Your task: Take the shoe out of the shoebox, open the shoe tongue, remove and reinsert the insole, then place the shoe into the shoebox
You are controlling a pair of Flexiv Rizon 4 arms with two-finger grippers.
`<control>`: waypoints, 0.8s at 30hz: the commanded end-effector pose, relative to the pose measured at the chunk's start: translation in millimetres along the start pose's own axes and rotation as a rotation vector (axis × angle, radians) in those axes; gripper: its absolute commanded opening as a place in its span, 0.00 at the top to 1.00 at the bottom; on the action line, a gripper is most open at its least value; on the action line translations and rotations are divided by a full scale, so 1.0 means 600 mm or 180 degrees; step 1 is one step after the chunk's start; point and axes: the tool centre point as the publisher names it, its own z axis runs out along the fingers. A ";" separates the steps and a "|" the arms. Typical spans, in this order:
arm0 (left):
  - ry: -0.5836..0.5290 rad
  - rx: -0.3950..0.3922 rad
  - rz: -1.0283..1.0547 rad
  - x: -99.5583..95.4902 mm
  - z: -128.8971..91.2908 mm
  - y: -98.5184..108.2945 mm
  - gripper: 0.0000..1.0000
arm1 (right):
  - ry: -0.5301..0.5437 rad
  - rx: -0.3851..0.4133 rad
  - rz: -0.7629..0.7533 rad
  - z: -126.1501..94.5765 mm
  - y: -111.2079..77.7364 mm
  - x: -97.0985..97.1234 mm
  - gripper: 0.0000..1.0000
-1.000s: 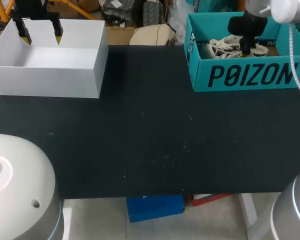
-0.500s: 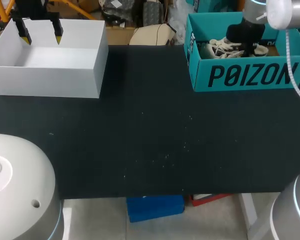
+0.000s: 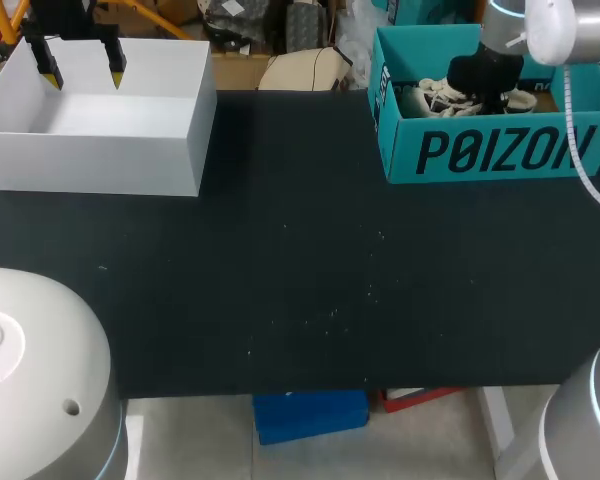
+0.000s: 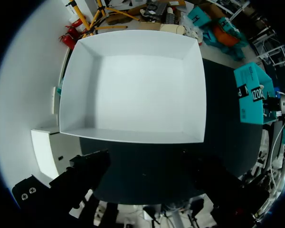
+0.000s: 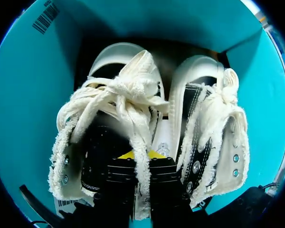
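Two black shoes with frayed cream edges and laces lie side by side in the teal shoebox [image 3: 500, 150] at the back right. My right gripper [image 3: 487, 92] is down inside the box. In the right wrist view it [image 5: 140, 161] is shut on the cream frayed edge of one shoe [image 5: 109, 123], with the strip pinched between its fingers. The other shoe [image 5: 206, 123] lies beside it against the box wall [image 5: 28, 80]. My left gripper [image 3: 82, 70] hangs open over the white box, holding nothing.
An open white box [image 3: 90, 155] stands at the back left; the left wrist view looks down into its bare inside [image 4: 133, 80]. The black tabletop [image 3: 300, 280] spreads between the two boxes.
My right gripper has sunk lower into the shoebox and closed on the shoe's frayed edge. The left arm has not moved.
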 end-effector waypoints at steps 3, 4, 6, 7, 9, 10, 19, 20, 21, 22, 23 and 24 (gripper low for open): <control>-0.0010 -0.0005 -0.0007 0.001 -0.001 0.001 0.00 | 0.0068 0.0054 -0.0023 -0.030 -0.011 0.001 1.00; -0.0010 -0.0005 -0.0007 0.001 -0.001 0.001 0.00 | 0.0069 0.0058 -0.0026 -0.039 -0.014 0.002 1.00; -0.0010 -0.0005 -0.0007 0.001 -0.001 0.001 0.00 | 0.0085 0.0088 -0.0025 -0.064 -0.022 0.003 1.00; -0.0010 -0.0005 -0.0007 0.001 -0.001 0.001 0.00 | 0.0078 0.0097 -0.0018 -0.079 -0.025 0.003 1.00; -0.0010 -0.0005 -0.0007 0.001 -0.001 0.001 0.00 | 0.0065 0.0105 0.0000 -0.109 -0.033 0.002 1.00; -0.0010 -0.0005 -0.0007 0.001 -0.001 0.001 0.00 | 0.0045 0.0115 0.0011 -0.124 -0.037 0.002 1.00; -0.0010 -0.0005 -0.0007 0.001 -0.001 0.001 0.00 | -0.0137 0.0265 -0.0146 -0.268 -0.070 -0.005 1.00; -0.0010 -0.0005 -0.0007 0.001 -0.001 0.001 0.00 | -0.0169 0.0289 -0.0165 -0.284 -0.074 -0.006 1.00; -0.0010 -0.0005 -0.0007 0.001 -0.001 0.001 0.00 | -0.0200 0.0322 -0.0191 -0.298 -0.077 -0.007 1.00; -0.0010 -0.0005 -0.0007 0.001 -0.001 0.001 0.00 | -0.0226 0.0350 -0.0214 -0.311 -0.079 -0.007 1.00; -0.0010 -0.0005 -0.0007 0.001 -0.001 0.001 0.00 | -0.0246 0.0372 -0.0238 -0.325 -0.079 -0.005 1.00; -0.0010 -0.0005 -0.0007 0.001 -0.001 0.001 0.00 | -0.0254 0.0393 -0.0250 -0.338 -0.079 -0.003 1.00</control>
